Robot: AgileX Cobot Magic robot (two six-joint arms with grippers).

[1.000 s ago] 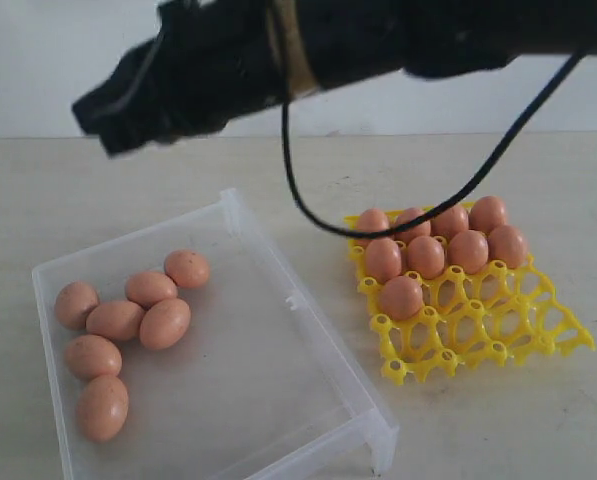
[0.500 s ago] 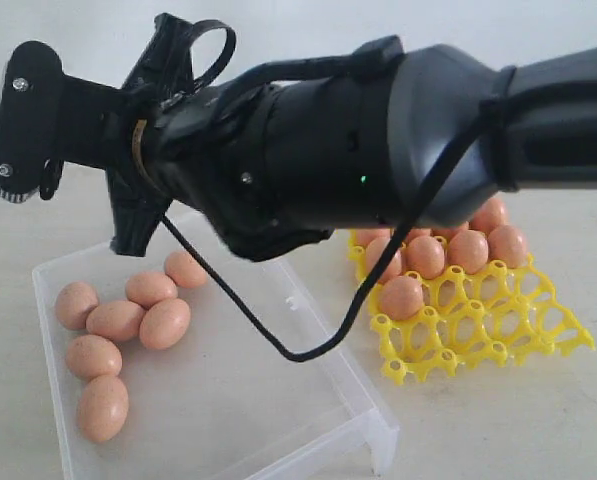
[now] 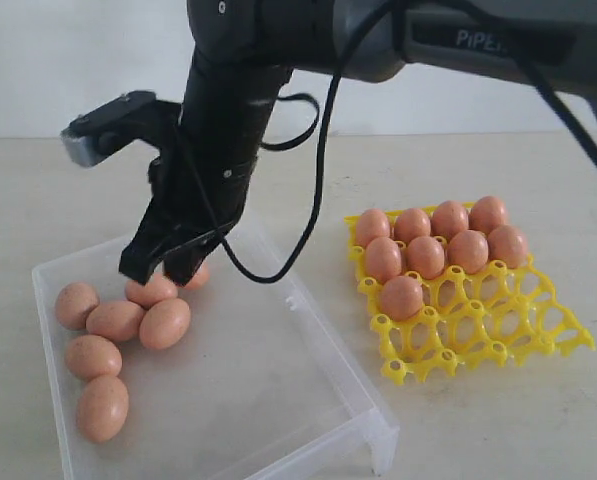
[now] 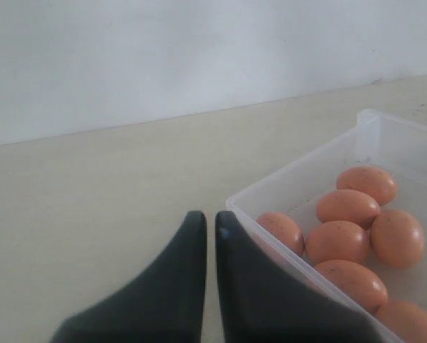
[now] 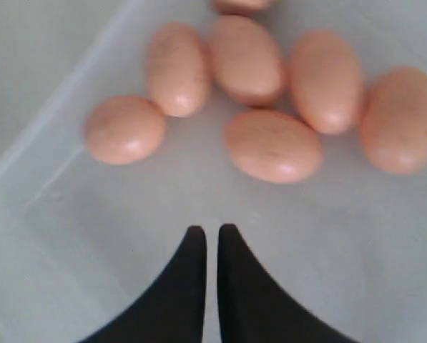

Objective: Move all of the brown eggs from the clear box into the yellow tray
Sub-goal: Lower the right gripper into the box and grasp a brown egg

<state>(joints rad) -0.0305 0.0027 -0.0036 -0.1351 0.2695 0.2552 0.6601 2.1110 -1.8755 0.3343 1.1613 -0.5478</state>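
You have a pale beige tabletop (image 3: 38,220) under a white wall (image 3: 78,60). Toward its left edge, the clear box (image 3: 278,400) holds seven brown eggs (image 3: 115,320). Your left jaws sit closed well away from the box, and your right jaws hang closed and empty above the eggs. Rightward, the yellow tray (image 3: 392,372) carries nine.

Black arm (image 3: 228,110), grey casing, looped black cable (image 3: 320,160), tapered black fingers (image 5: 188,286)
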